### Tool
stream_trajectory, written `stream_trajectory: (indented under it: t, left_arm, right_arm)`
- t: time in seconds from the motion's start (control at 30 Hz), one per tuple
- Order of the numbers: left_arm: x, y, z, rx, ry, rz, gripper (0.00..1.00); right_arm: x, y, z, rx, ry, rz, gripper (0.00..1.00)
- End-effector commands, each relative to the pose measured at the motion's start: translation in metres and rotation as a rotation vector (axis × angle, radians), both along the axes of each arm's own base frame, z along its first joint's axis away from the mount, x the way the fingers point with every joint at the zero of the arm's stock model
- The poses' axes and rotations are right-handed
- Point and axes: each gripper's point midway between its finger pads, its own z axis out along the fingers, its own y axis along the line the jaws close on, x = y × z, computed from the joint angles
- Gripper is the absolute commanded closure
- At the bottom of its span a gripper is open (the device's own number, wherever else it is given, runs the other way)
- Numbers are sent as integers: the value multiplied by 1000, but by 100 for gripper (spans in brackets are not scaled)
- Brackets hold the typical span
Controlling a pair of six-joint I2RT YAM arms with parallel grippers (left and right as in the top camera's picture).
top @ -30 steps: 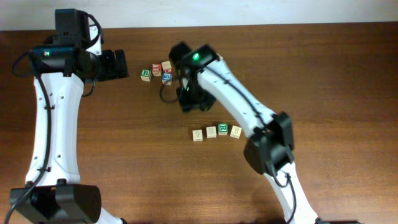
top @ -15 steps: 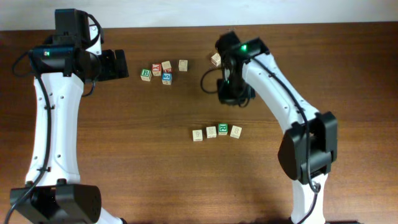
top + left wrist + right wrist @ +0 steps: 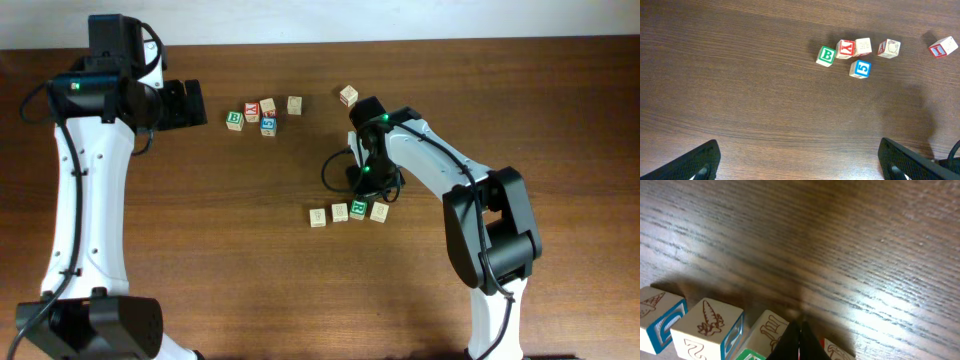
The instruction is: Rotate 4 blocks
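Four blocks [image 3: 340,212] sit in a row, with the green-lettered block [image 3: 358,209] third from the left. The right gripper [image 3: 366,186] is just behind the row near that block, fingertips [image 3: 801,339] pinched together and holding nothing. The left gripper [image 3: 190,104] is spread wide, well apart from the row.

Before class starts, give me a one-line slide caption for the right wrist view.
Shut right gripper pointing down at a row of alphabet blocks.

Robot lab, wooden table [image 3: 250,270], white arms [image 3: 85,200]
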Motion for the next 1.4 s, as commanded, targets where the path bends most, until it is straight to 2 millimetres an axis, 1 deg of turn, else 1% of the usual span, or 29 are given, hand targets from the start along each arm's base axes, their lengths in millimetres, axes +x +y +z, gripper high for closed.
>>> stream_trajectory:
  t: [0.0, 0.1, 0.13, 0.3, 0.5, 0.57, 0.63, 0.67, 0.7, 0.73, 0.77, 0.8, 0.83, 0.87, 0.9, 0.97, 1.0, 1.03, 1.07, 1.17, 1.2, 1.27, 1.37]
  left_arm:
    - [2, 3, 8, 2, -23, 16, 1]
    - [2, 3, 8, 2, -23, 16, 1]
    - [2, 3, 8, 2, -23, 16, 1]
    - [2, 3, 8, 2, -23, 16, 1]
    - [2, 3, 8, 2, -23, 16, 1]
    - [2, 3, 8, 2, -23, 16, 1]
    - [2, 3, 8, 2, -23, 16, 1]
    - [2, 3, 8, 2, -23, 16, 1]
    - [2, 3, 8, 2, -23, 16, 1]
    - [2, 3, 8, 2, -23, 16, 1]
    - [2, 3, 8, 2, -23, 16, 1]
    - [2, 3, 8, 2, -23, 16, 1]
    - [2, 3, 8, 2, -23, 16, 1]
    - [2, 3, 8, 2, -23, 16, 1]
    - [2, 3, 8, 2, -23, 16, 1]
    - [2, 3, 8, 2, -23, 16, 1]
    - [2, 3, 8, 2, -23, 16, 1]
    - [2, 3, 8, 2, -23, 16, 1]
    - [2, 3, 8, 2, -23, 16, 1]
    - [2, 3, 8, 2, -23, 16, 1]
    - [2, 3, 8, 2, -23, 16, 1]
    - [2, 3, 8, 2, -23, 16, 1]
    - [2, 3, 8, 2, -23, 16, 1]
  right_arm:
    - [-8, 1, 5, 23, 27, 7, 96]
    - [-5, 5, 5, 41, 19, 8, 96]
    - [-8, 10, 7, 71, 31, 7, 96]
    - [-12, 22, 7, 90, 31, 31, 96]
    - [-14, 28, 8, 115, 30, 65, 95]
    - [-13, 29, 9, 116, 26, 65, 95]
    - [-7, 32, 12, 129, 4, 66, 95]
    - [-2, 34, 16, 135, -13, 66, 95]
    - [11, 36, 28, 139, -46, 49, 90]
    - [26, 30, 46, 113, -74, -22, 90]
    - [36, 23, 66, 102, -87, -88, 90]
    - [39, 19, 81, 100, -79, -133, 93]
    - [33, 8, 95, 56, -42, -206, 95]
    - [22, -9, 95, -40, -6, -269, 95]
    - [10, -23, 90, -123, 29, -291, 96]
    - [-5, -35, 72, -188, 81, -285, 96]
    - [-7, -35, 59, -181, 80, -218, 96]
    - [-6, -35, 50, -172, 69, -184, 96]
    - [-2, -33, 36, -158, 43, -159, 96]
    - [2, -32, 10, -140, 5, -144, 96]
    - [-1, -33, 6, -141, 11, -144, 96]
    - [-10, -32, 4, -141, 42, -140, 96]
    - [-20, -21, 5, -101, 86, -128, 96]
